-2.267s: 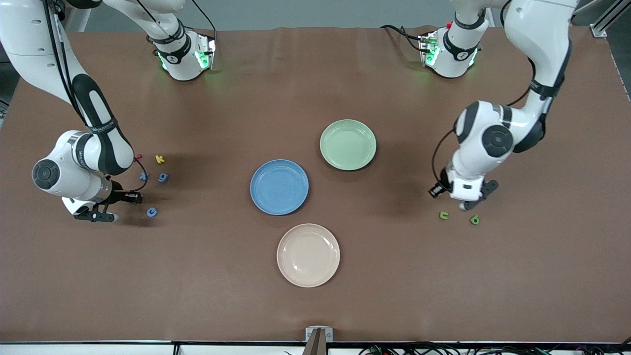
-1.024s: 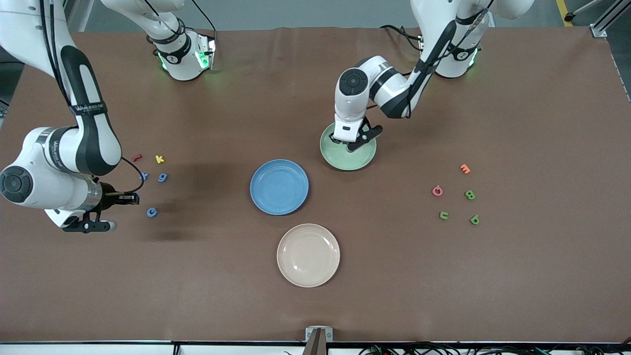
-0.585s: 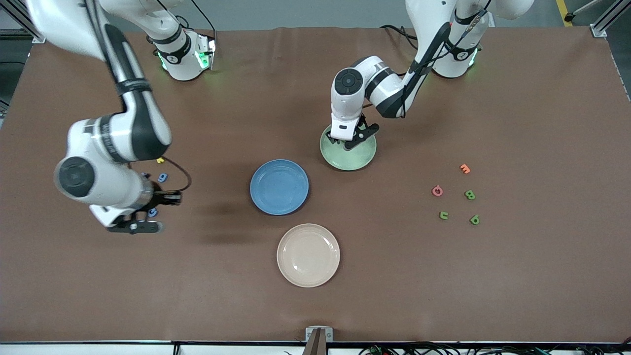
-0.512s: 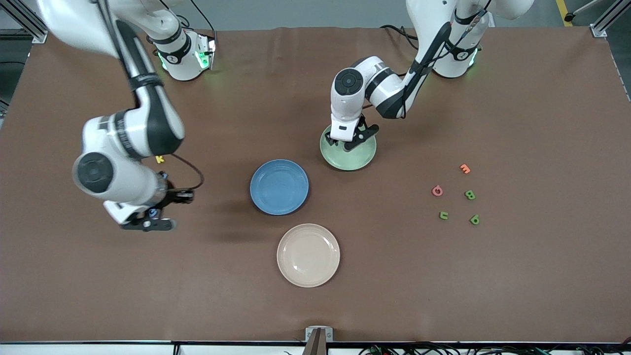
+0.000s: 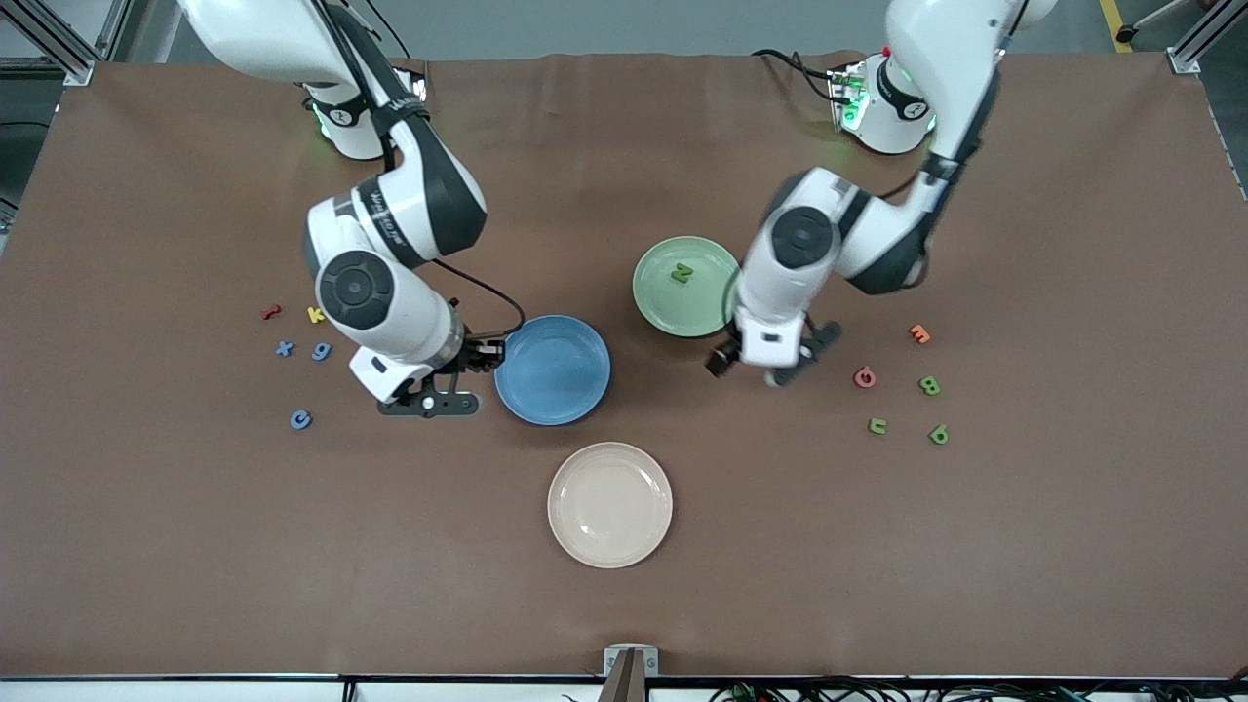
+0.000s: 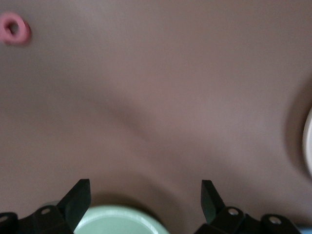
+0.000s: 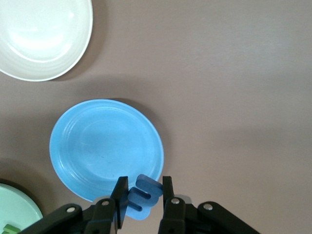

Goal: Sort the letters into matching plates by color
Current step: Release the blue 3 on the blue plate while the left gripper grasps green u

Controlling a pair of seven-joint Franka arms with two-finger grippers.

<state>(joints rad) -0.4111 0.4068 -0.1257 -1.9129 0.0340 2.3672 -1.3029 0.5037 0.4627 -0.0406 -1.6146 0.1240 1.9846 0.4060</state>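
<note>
Green letter point(image 5: 681, 274) reading N lies in the green plate point(image 5: 655, 302). Left gripper point(image 5: 770, 363) hangs with jaws spread wide and empty, over the table just beside that plate. Right gripper point(image 7: 141, 195) is clamped on a blue letter point(image 7: 144, 195), at the blue plate's point(image 7: 97, 146) rim.

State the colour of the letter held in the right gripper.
Mid-blue; the letter shows best in the right wrist view, between the right gripper fingers.

I see 3 plates mid-frame, letters at both sides.
1 letter point(image 5: 681, 274) lies in the upper-right plate point(image 5: 655, 299); plate point(image 5: 552, 390) sits centre, plate point(image 5: 609, 531) below; 5 letters point(image 5: 299, 343) left, 5 letters point(image 5: 902, 384) right.
</note>
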